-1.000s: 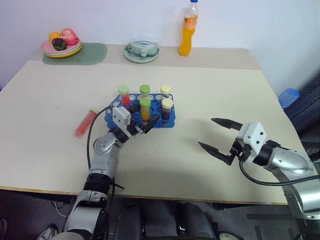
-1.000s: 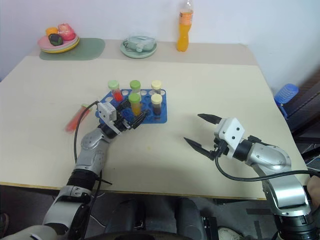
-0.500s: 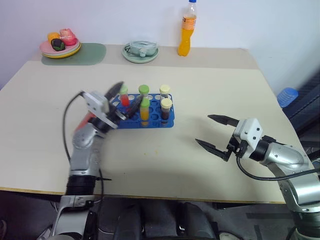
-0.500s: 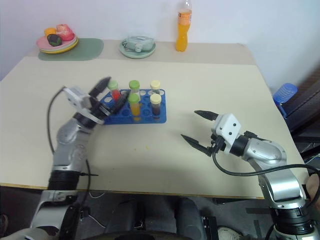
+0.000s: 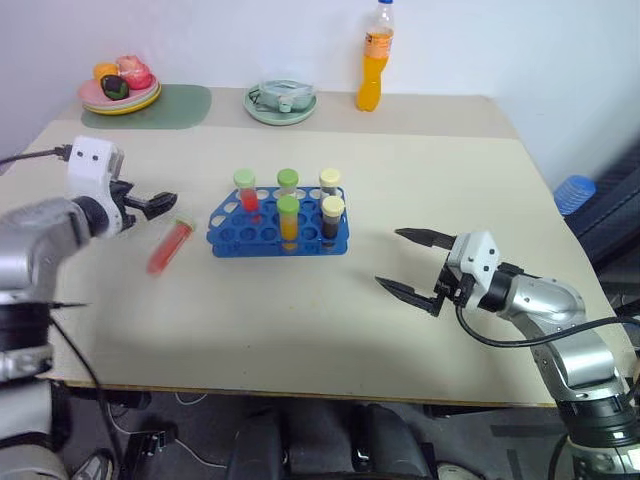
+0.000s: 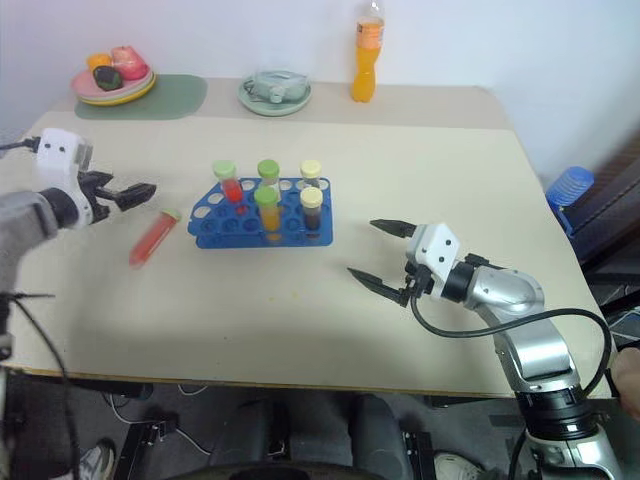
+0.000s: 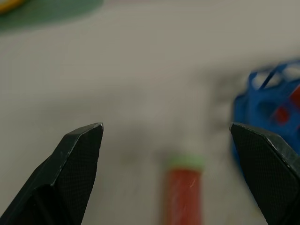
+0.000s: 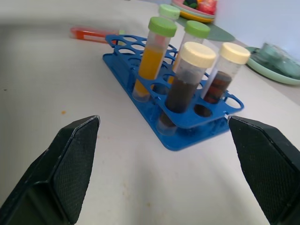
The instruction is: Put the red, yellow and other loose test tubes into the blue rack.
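we see a wide bare stretch of table [image 5: 300,310] in front of the blue rack [image 5: 278,232], and a gripper could pass there. 5 tubes stand up in the rack and block the way over its top. 1 red tube [image 5: 168,246] lies flat just left of the rack, with bare table all around it. the plate of food [image 5: 120,94], the bowl [image 5: 282,102] and the orange bottle [image 5: 372,60] stand far back.

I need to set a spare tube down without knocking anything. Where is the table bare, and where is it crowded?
Bare: the near table between the blue rack and the right gripper, and the stretch right of the rack. Crowded: left of the rack, where a red tube lies by the left gripper.
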`<control>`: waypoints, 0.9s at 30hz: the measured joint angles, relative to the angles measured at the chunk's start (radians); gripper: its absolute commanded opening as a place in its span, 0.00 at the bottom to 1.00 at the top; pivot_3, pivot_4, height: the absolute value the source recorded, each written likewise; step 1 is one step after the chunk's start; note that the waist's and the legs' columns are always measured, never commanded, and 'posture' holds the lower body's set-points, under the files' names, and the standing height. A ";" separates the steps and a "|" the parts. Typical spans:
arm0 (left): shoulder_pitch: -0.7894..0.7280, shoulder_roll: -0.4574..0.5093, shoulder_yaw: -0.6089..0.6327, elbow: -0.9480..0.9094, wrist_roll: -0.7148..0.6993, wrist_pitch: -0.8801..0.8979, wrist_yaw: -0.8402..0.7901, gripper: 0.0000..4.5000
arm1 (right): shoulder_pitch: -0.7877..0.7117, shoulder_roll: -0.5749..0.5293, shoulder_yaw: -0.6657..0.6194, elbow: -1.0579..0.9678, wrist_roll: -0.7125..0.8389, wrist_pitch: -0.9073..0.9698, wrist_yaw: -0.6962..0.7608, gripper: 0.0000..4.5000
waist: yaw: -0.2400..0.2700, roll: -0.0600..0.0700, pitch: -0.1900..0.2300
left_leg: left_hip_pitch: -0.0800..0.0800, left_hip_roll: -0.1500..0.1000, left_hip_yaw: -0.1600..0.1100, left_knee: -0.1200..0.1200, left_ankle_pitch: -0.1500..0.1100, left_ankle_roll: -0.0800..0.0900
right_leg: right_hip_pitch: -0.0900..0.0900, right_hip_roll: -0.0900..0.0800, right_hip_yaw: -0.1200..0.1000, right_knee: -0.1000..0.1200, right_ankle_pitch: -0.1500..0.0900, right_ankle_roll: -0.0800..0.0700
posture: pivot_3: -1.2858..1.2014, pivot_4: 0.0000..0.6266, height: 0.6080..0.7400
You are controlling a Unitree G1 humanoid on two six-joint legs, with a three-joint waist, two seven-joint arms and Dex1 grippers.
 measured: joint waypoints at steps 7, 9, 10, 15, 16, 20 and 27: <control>-0.250 0.060 -0.321 0.237 0.130 0.129 -0.266 0.98 | -0.008 0.023 0.015 0.017 -0.010 -0.020 0.001 1.00 | 0.000 0.000 0.000 | 0.000 0.000 0.001 0.000 0.000 -0.001 | -0.001 0.001 0.000 0.001 0.000 0.000 | 0.52 0.24 1.00; -0.313 0.038 -0.399 0.337 0.200 0.119 -0.311 0.98 | -0.005 0.023 0.015 0.019 -0.016 -0.022 -0.004 1.00 | -0.002 0.000 0.000 | 0.000 0.000 0.001 0.000 0.000 -0.001 | -0.001 0.001 0.000 0.001 0.000 0.000 | 0.52 0.24 1.00; -0.337 0.021 -0.423 0.375 0.227 0.111 -0.321 0.98 | -0.002 0.024 0.014 0.018 -0.018 -0.023 -0.006 1.00 | -0.002 0.000 0.000 | 0.000 0.000 0.001 0.000 0.000 -0.001 | -0.001 0.001 0.000 0.001 0.000 0.000 | 0.52 0.24 1.00; -0.452 -0.098 -0.514 0.584 0.356 0.051 -0.358 0.98 | 0.026 0.025 0.013 -0.002 -0.020 -0.021 -0.028 1.00 | 0.001 -0.001 0.001 | -0.001 0.000 0.001 0.000 0.000 -0.001 | -0.001 0.001 0.000 0.000 0.000 0.000 | 0.52 0.24 1.00; -0.466 -0.121 -0.521 0.624 0.380 0.038 -0.364 0.98 | 0.034 0.025 0.012 -0.011 -0.020 -0.020 -0.034 1.00 | 0.001 -0.002 0.001 | -0.001 0.000 0.001 0.000 0.000 -0.001 | -0.001 0.001 0.000 0.000 0.000 0.000 | 0.52 0.24 1.00; -0.496 -0.188 -0.547 0.722 0.445 0.007 -0.390 0.93 | 0.061 0.023 0.005 -0.034 -0.020 -0.016 -0.050 1.00 | -0.001 -0.002 0.002 | -0.001 0.000 0.000 0.000 0.000 -0.001 | -0.002 0.001 0.000 0.000 0.000 0.000 | 0.52 0.24 1.00; -0.495 -0.210 -0.557 0.722 0.514 -0.001 -0.440 0.22 | 0.090 0.022 -0.005 -0.054 -0.019 0.001 -0.065 1.00 | -0.006 -0.002 0.002 | -0.001 0.000 0.000 0.000 0.000 -0.001 | -0.002 0.000 0.000 0.001 0.000 0.000 | 0.52 0.24 1.00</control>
